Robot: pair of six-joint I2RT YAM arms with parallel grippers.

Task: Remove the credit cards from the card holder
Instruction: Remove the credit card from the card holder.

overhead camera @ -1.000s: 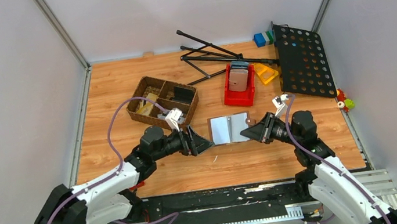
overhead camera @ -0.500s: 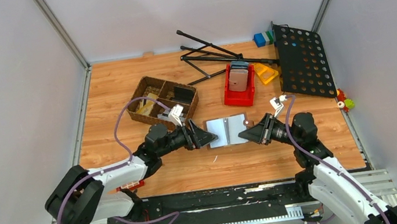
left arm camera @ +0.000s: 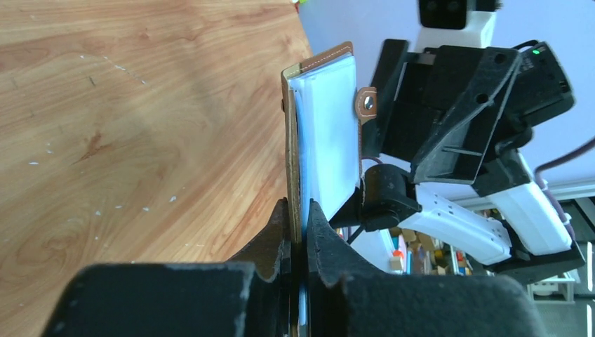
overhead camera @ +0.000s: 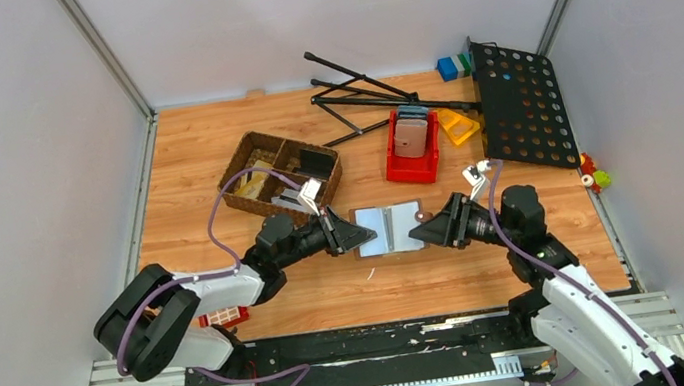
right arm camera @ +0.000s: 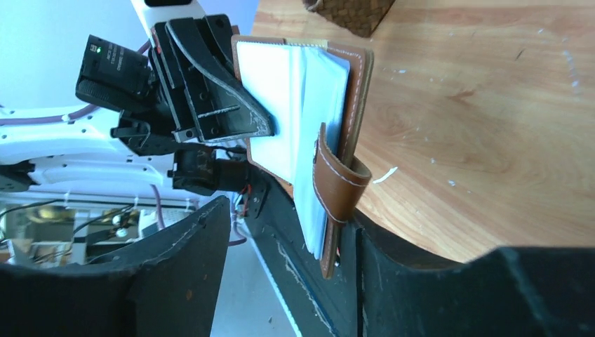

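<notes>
Left gripper (overhead camera: 352, 236) is pressed together on the left edge of the card holder (overhead camera: 390, 229), its two fingers pinching the brown cover and the pale leaves inside. Right gripper (overhead camera: 421, 233) stands spread at the holder's right edge. In the right wrist view that edge and the brown tab clasp (right arm camera: 340, 184) sit in the gap between its fingers, close against one of them.

The holder lies open like a book, pale silvery side up, near the middle of the counter (overhead camera: 201, 152) and towards its near edge. Whether it rests on the wood or hangs just above it I cannot tell. Nor can I tell the credit cards from the sleeves.

Between the holder and the far edge, two containers stand nearest. To the far left is a wicker basket (overhead camera: 238, 164), just beside the left gripper's wrist. It is split into compartments, with a dark flat item (overhead camera: 317, 162) in the right one and pale bits in the others. To the far right is a red bin (overhead camera: 411, 173) with a pinkish-grey slab (overhead camera: 412, 135) in it.

A yellow piece (overhead camera: 458, 124) lies just beside the bin. Black folded rods (overhead camera: 364, 89) run along the far edge. A black perforated panel (overhead camera: 520, 105) fills the far right corner, with blue and green blocks (overhead camera: 452, 66) at its far end. A red block (overhead camera: 222, 317) sits at the near edge under the left arm.
</notes>
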